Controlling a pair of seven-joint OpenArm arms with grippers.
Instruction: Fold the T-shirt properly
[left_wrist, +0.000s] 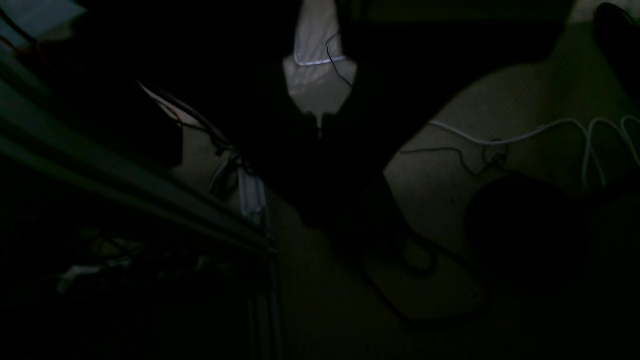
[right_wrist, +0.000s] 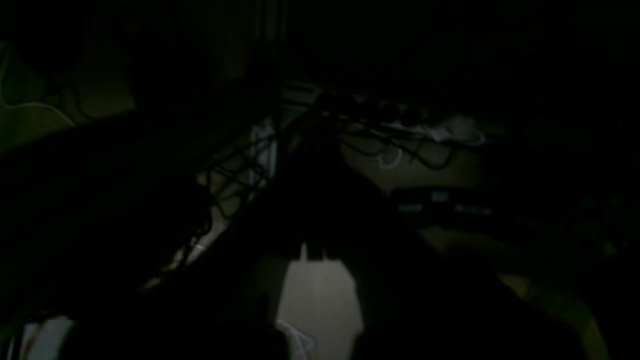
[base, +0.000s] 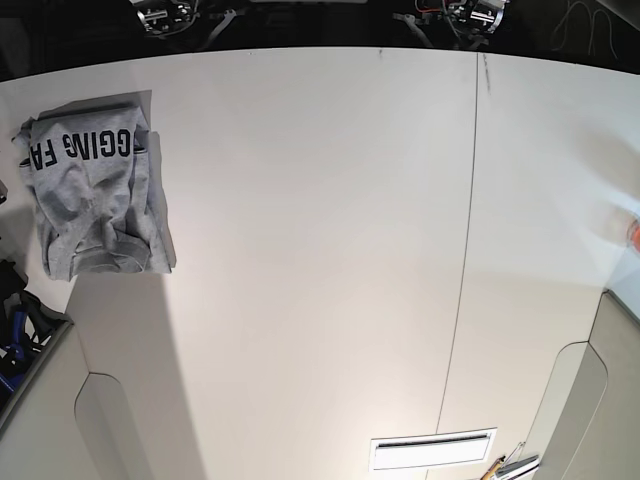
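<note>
The grey T-shirt (base: 90, 190) lies in a folded, slightly rumpled bundle at the far left of the white table (base: 320, 250), with black lettering facing up. Neither gripper is near it. Only parts of the right arm (base: 165, 14) and left arm (base: 470, 12) show at the table's far edge. Both wrist views are very dark and look down at the floor beyond the table. The left gripper (left_wrist: 320, 131) and right gripper (right_wrist: 314, 252) are dark silhouettes whose fingers meet at the tips, holding nothing.
A thin seam (base: 465, 250) runs down the table right of centre. A white slotted plate (base: 432, 449) sits at the near edge. An orange object (base: 634, 233) is at the right edge. Cables (left_wrist: 550, 130) and a metal frame rail (left_wrist: 125, 185) lie below the arms.
</note>
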